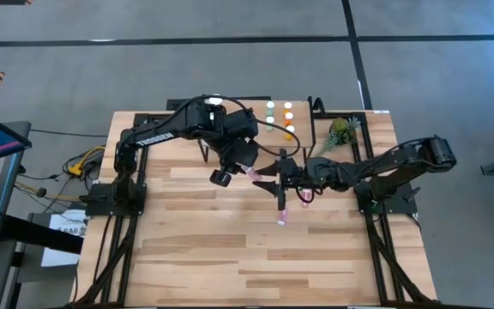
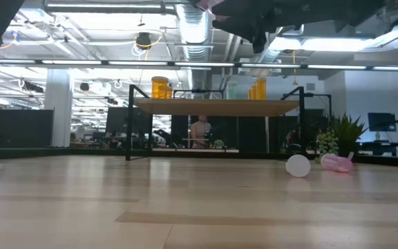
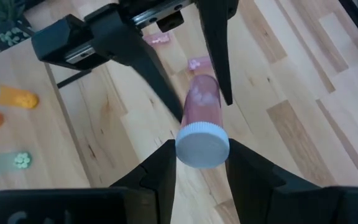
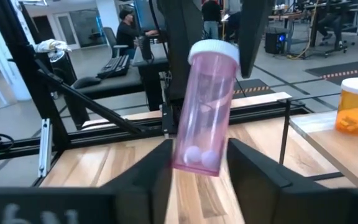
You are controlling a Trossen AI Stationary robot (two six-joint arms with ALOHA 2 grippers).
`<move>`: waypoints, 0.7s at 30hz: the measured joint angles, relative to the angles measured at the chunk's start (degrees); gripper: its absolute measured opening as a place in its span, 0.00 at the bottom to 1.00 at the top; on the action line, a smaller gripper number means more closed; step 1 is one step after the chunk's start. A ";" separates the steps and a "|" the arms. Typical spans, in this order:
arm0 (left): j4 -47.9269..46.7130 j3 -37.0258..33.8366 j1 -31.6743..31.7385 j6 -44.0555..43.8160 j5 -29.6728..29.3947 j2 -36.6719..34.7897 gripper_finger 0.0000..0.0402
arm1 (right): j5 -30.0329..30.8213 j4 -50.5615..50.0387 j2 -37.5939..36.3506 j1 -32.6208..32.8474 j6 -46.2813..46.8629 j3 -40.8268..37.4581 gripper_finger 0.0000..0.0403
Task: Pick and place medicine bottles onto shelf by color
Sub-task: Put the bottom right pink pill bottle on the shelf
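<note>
A pink medicine bottle point(image 3: 201, 106) with a white cap is held in the air between my two grippers, above the middle of the table point(image 1: 253, 172). My left gripper point(image 3: 202, 163) is shut on its cap end. My right gripper point(image 4: 197, 163) is closing on its base end and faces the left one. Two more pink bottles point(image 1: 283, 215) point(image 1: 305, 196) lie on their sides on the table below the right arm. The shelf point(image 2: 220, 107) stands on black legs at the far middle. Orange bottles point(image 2: 159, 88) and two pale green ones point(image 2: 232, 88) stand upright on it. My left gripper pinches the white cap point(image 3: 202, 146) between its two fingers, which come from the table's left side and lie along the bottle. The bottle points away from the gripper, clear of the table. My right gripper has the bottle's base end point(image 4: 194, 158) between its two fingers, coming from the table's right side. The bottle sits tilted between them, cap end away from the gripper.
A small green plant point(image 1: 341, 130) stands right of the shelf. Bare wooden table lies along the near side and the left. In the low view the loose pink bottles point(image 2: 337, 162) lie at the right, in front of the plant point(image 2: 344, 131).
</note>
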 joint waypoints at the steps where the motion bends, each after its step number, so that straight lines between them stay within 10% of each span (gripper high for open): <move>1: 0.01 0.00 0.04 -0.10 0.41 0.00 0.27 | 0.00 0.00 0.00 0.02 0.00 0.00 0.41; 8: 0.81 0.00 0.07 -0.68 1.53 -0.02 0.29 | -0.02 -0.19 0.02 0.04 -0.20 0.00 0.25; 21: 2.51 0.00 0.00 -0.18 4.20 -0.02 0.39 | 0.07 0.99 0.02 0.02 -2.52 0.00 0.29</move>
